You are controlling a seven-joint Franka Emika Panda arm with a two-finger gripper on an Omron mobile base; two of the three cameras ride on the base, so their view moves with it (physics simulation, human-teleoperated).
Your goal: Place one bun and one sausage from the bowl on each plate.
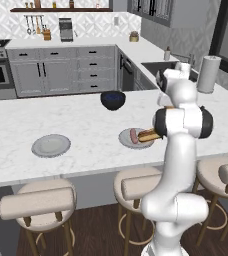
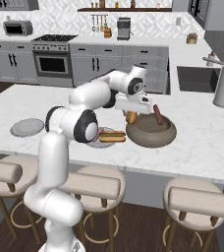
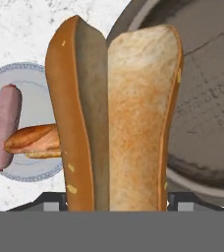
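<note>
Gripping a split, golden-crusted bun (image 3: 115,118) at frame centre, the gripper (image 3: 116,199) is clamped on it. Left: a round grey plate (image 3: 29,173) bearing a smooth sausage (image 3: 5,125). Right: the dull brown bowl (image 3: 202,123).

In the hand view the held bun (image 3: 115,118) rises straight up from the claw (image 3: 115,209) and its fingertips show on either side of the bun's lower end, pinching it between them. The bun's lower end is cut off at the bottom. Behind the bun, the bowl (image 3: 202,113) to one side of the claw runs past the right and top edges, its near wall partly masked. To the other side, the plate (image 3: 20,170) loses its inner rim behind the bun, as does one end of the second bun (image 3: 33,140) lying there. In the left base view the arm hides the bowl and the claw altogether.
</note>
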